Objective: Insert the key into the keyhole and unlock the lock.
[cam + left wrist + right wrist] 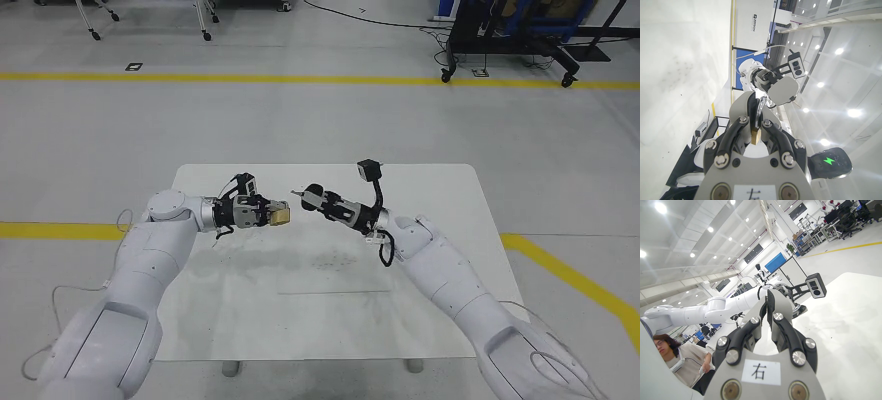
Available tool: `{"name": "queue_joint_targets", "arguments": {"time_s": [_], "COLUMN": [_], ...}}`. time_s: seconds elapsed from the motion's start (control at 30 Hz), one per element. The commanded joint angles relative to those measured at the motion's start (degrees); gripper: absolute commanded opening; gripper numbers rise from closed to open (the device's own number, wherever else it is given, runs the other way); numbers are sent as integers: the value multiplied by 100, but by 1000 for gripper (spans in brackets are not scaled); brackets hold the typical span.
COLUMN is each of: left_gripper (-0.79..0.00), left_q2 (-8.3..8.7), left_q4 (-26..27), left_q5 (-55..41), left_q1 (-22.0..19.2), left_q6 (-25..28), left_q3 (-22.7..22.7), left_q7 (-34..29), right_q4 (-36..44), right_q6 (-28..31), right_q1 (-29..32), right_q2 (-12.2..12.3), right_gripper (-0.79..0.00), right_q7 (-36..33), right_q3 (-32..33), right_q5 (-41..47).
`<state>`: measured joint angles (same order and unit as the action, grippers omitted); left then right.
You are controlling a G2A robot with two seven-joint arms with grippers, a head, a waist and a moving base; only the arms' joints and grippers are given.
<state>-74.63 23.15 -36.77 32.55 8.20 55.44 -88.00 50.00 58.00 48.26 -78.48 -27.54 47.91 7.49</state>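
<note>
A small brass padlock [282, 213] is held above the white table [420, 300] by my left gripper [268, 212], which is shut on it. In the left wrist view the brass body [755, 137] sits between the fingers [740, 109] and the silver shackle [760, 109] points outward. My right gripper [312, 198] faces it a short gap away, shut on a thin key [298, 194] whose tip points at the padlock. In the right wrist view the gripper [767, 303] has its pads pressed together and the key is hidden between them.
Both grippers hover over the far middle part of the table. The tabletop beneath them is bare apart from faint dark specks [330, 262]. Yellow floor lines [300, 78] run beyond the table.
</note>
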Motion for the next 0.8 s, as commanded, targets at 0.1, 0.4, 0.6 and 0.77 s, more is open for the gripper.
{"name": "queue_joint_targets", "arguments": {"time_s": [0.1,0.4,0.6,0.77], "left_gripper": [-785,-785,-785,-785], "left_q2": [14,12,15,18], "left_q4": [194,1065,1556,1578], "left_q5": [66,278,554,592], "left_q1": [174,386,409,417], "left_q6": [-353,-2238,-2317,-2288], "left_q3": [-3,-79,-82,-83], "left_q7": [391,1785,2659,2715], "right_q4": [58,722,1400,1609], "right_q6": [-50,-1993,-3183,-3358], "right_q1": [39,630,1132,1264], "right_q2": [-2,239,446,484], "right_gripper": [-785,-785,-785,-785], "right_q7": [8,-1584,-1646,-1584], "right_q3": [-7,551,1025,1117], "right_q5": [41,2827,2861,2801]}}
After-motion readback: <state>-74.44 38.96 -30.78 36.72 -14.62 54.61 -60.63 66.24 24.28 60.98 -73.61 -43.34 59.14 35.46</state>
